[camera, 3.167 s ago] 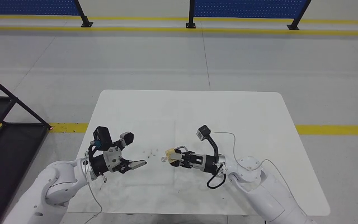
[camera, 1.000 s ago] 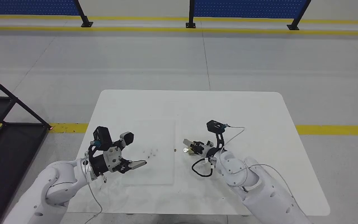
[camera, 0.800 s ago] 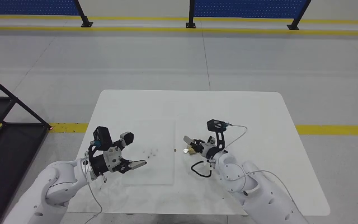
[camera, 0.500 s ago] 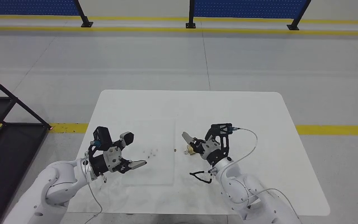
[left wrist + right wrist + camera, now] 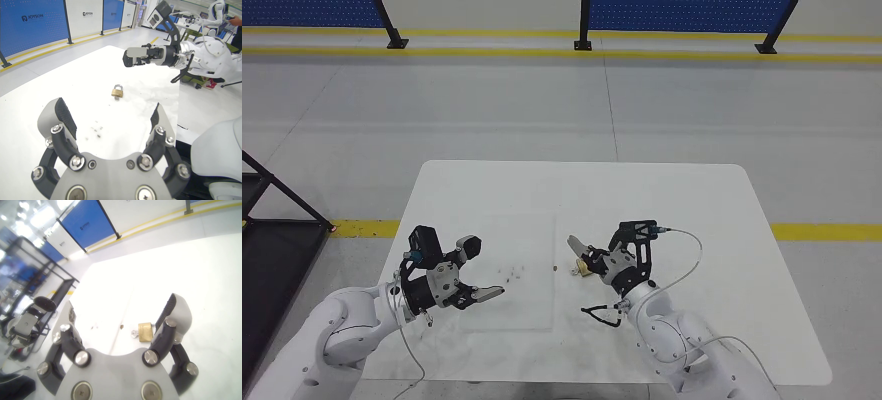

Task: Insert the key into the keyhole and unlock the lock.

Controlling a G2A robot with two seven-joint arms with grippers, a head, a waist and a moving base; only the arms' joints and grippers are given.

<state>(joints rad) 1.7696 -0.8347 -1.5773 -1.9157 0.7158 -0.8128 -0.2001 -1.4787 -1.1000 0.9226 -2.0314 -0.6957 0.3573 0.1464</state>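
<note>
A brass padlock (image 5: 117, 92) lies flat on the white table (image 5: 692, 200), its silver shackle looking closed. A silver key (image 5: 117, 98) sticks out of the end of the body opposite the shackle. My right gripper (image 5: 121, 313) hangs open well above the padlock (image 5: 145, 332) and key (image 5: 133, 334), touching neither; one finger hides part of the shackle. From above, the right gripper (image 5: 587, 256) is over the padlock (image 5: 584, 268) near the table's middle. My left gripper (image 5: 111, 121) is open and empty, off to the left (image 5: 482, 268), well apart from the lock.
Small dark specks (image 5: 512, 268) and a brown crumb (image 5: 556, 268) mark the table between the two grippers. A black metal rack (image 5: 262, 220) stands on the floor left of the table. The table's far half and right side are bare.
The right gripper, shut on the padlock 3.2 s ago, has let it go onto the table, opened and lifted clear. In the last half second nothing moved. The left arm stayed still.
</note>
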